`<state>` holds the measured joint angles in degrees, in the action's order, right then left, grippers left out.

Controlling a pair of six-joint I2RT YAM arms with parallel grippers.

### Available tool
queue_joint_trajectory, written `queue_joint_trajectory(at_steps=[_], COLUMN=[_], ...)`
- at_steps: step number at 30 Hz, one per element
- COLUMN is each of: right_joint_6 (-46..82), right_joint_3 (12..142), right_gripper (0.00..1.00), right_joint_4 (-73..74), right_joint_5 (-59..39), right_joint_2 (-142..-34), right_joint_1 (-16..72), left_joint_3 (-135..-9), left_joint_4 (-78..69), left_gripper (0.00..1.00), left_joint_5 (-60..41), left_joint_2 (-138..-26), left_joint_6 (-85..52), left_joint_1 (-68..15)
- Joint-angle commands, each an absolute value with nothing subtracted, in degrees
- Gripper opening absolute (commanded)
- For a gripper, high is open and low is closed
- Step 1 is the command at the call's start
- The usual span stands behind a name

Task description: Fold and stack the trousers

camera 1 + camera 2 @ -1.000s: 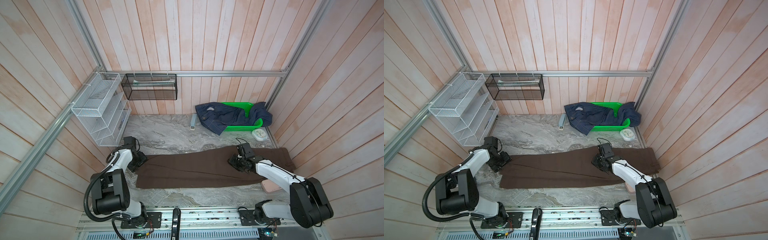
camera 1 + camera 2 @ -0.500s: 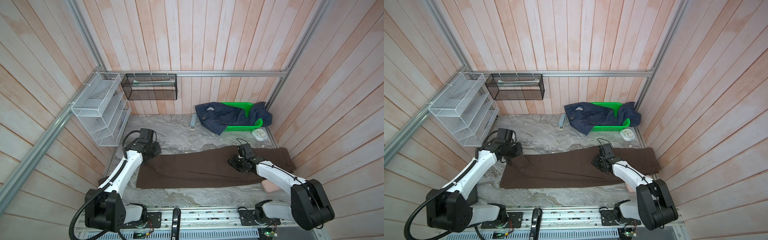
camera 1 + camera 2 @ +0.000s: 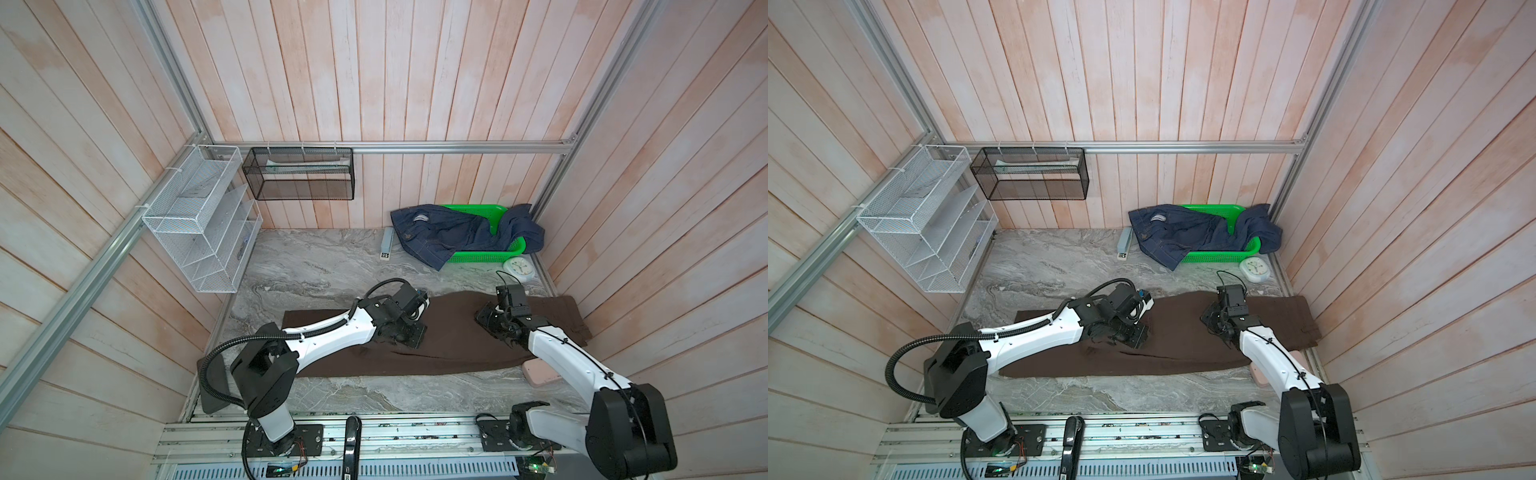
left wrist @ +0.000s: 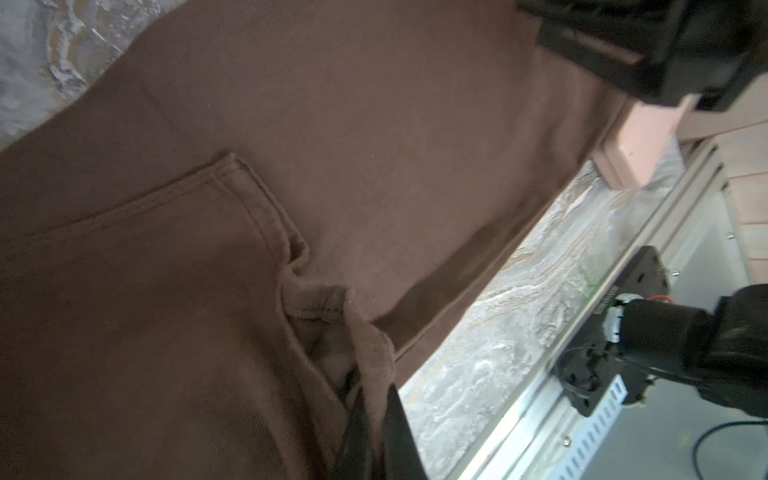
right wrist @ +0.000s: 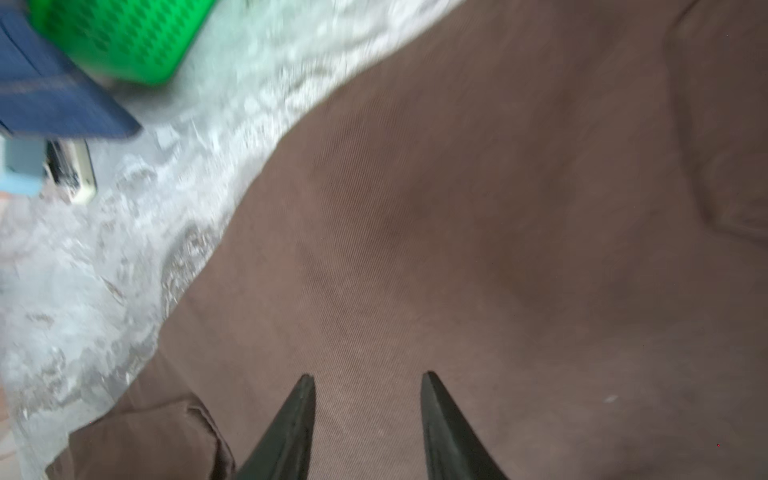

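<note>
Marble-grey bench (image 3: 332, 266) carried everything. Dark brown trousers (image 3: 457, 345) lay flat along its near half, running almost from the left wall to the right, wider end to the right. Green basket (image 3: 478, 254) sat far right, blue denim garment (image 3: 440, 237) draped over it. Left claw (image 4: 374, 399) was at the trousers' middle, closed, pinching a raised fold of the brown cloth. Right claw (image 5: 368, 386) was further right, jaws parted over flat cloth, gripping nothing. Pink block (image 3: 540, 372) lay just beside the trousers' near right edge. White clock (image 3: 517, 268) lay near the basket.
</note>
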<state>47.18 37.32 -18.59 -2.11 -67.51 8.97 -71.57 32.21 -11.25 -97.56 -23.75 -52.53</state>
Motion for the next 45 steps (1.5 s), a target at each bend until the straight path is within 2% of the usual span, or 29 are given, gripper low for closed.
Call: queue_joint_trajectory(at_steps=[1,3,8,16,20,29,35,36,40,45], right_joint_6=[45.13,45.15,44.87,43.62,43.47,43.86,43.91,44.03,44.21,44.04], right_joint_3=[36.88,36.41,36.80,37.05,36.42,35.11,34.76,34.78,34.64,34.41], right_gripper=[0.43,0.43,0.44,0.45,0.45,0.45,0.45,0.45,0.45,0.44], right_joint_4=[-20.49,-20.22,-20.79,-21.53,-21.41,-20.92,-20.74,-20.63,-20.53,-20.39], right_joint_5=[-0.48,-0.48,-0.88,-1.13,-1.58,-2.66,-2.97,-3.00,-3.18,-3.56], right_joint_2=[-64.87,-64.10,-63.85,-62.40,-61.97,-61.31,-61.17,-61.10,-61.04,-61.00], right_joint_1=[7.52,6.97,6.03,3.96,3.58,3.56,3.50,3.45,3.51,3.52], left_joint_3=[-74.57,-76.07,-81.73,-99.75,-102.36,-101.10,-100.68,-100.43,-98.89,-98.27], left_joint_4=[34.65,35.84,37.59,57.76,60.18,56.09,55.43,55.79,56.19,56.99], left_gripper=[0.37,0.54,0.64,0.65,0.65,0.53,0.56,0.54,0.30,0.13], left_joint_5=[-7.91,-6.37,-4.34,5.57,6.30,2.36,1.54,2.14,3.63,5.52], left_joint_2=[-97.49,-97.64,-99.32,-116.12,-121.40,-126.65,-127.86,-128.20,-129.35,-128.63], left_joint_6=[-24.82,-25.90,-31.06,-40.19,-43.06,-44.42,-44.30,-44.38,-44.64,-45.01], left_joint_1=[-51.12,-51.04,-52.00,-53.57,-53.79,-54.23,-54.23,-54.23,-54.23,-54.14])
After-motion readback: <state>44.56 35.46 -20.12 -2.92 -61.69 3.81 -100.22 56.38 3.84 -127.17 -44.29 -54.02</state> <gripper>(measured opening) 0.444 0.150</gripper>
